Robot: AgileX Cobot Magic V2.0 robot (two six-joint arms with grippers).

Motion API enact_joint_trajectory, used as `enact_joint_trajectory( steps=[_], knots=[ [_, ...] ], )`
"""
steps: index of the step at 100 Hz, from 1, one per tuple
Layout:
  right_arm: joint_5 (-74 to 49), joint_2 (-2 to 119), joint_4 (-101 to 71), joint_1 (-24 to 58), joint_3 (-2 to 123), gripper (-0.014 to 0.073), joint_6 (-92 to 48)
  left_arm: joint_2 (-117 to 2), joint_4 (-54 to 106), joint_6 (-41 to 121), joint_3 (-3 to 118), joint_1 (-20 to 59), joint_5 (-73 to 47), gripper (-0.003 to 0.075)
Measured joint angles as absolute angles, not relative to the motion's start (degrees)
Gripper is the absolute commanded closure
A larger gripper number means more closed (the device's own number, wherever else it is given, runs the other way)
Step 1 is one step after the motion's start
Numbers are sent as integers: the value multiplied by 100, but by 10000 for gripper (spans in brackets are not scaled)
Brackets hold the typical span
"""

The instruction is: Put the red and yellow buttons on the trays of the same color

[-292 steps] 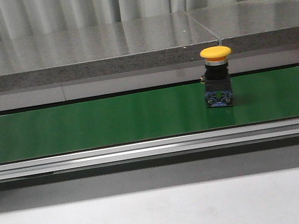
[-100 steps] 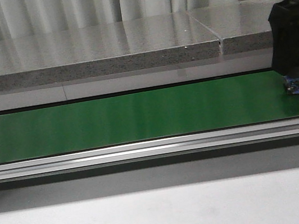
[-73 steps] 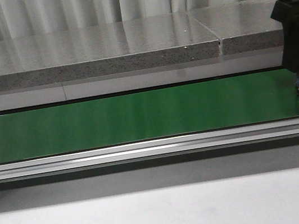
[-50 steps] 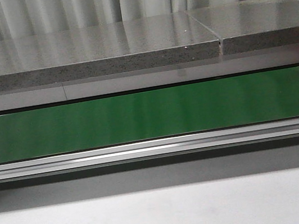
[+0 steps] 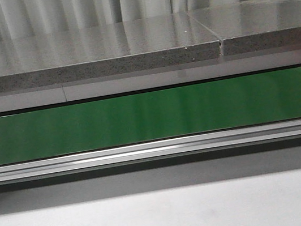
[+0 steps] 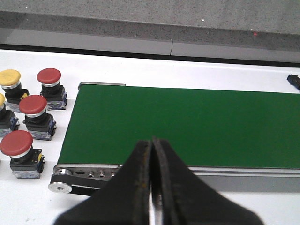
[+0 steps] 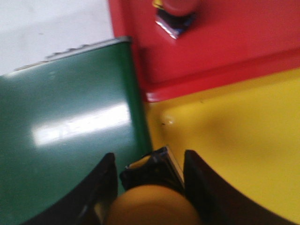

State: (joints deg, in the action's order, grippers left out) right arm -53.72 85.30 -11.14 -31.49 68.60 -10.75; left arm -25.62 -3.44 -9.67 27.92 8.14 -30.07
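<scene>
Between my right fingers (image 7: 149,187) sits a yellow button (image 7: 152,204), gripped over the belt's end with the yellow tray (image 7: 234,140) at four o'clock, one red button (image 7: 177,11) already on the red tray (image 7: 225,42), while my closed left fingers (image 6: 152,187) leave several buttons waiting.

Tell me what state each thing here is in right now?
Left gripper: shut, empty.
Right gripper: shut on yellow button, carrying it near the trays.
Green belt: bare.
Red tray: holds one red button.
Yellow tray: nothing on the visible part.
</scene>
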Motion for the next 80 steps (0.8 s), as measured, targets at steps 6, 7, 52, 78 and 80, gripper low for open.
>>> enact_joint_trajectory(
  steps=[6,7,52,78,80],
  knots=[
    [-5162,8522,-1114,-3425,6618,491,-1012,-2562,-344,-967,2792,814,-3007,739],
    [-5133,8522,-1114,-3449,6587,491,-1016,-2562,-344,-967,2792,814,-3007,739],
    [-3382,8519,-1365,-3651,5177,491,-977,-2562,-344,-967,2792,814,-3007,739],
    [-3103,8806,-1378,-3651,5177,491,-1009,-2562,-344,-967,2792,814,-3007,739],
    [-3106,8838,-1378,-3651,5177,491,-1009,-2562,-344,-967,2792,814,-3007,739]
  ],
)
